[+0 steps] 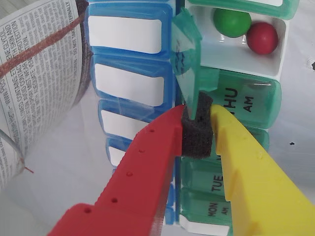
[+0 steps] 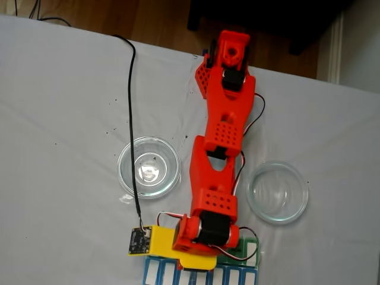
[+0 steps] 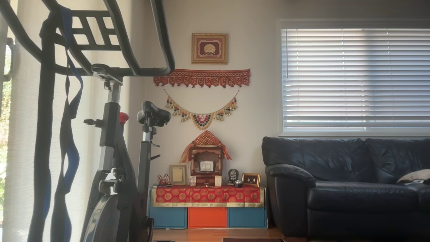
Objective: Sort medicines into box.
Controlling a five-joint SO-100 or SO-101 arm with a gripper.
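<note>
Wrist view: gripper (image 1: 198, 129) clenched on black foam pad (image 1: 198, 132), tip touching raised green lid (image 1: 186, 46). Pill box (image 1: 246, 101) lies lengthwise ahead; green pill (image 1: 231, 22), red pill (image 1: 262, 37) rest in the open compartment just beyond lid.

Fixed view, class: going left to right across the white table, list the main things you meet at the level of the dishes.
Left glass dish → red arm → right glass dish.

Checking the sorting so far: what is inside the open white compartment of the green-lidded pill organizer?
One round green pill and one round dark red pill lie touching in the white compartment. Its upper part is covered by the neighbouring lid.
</note>
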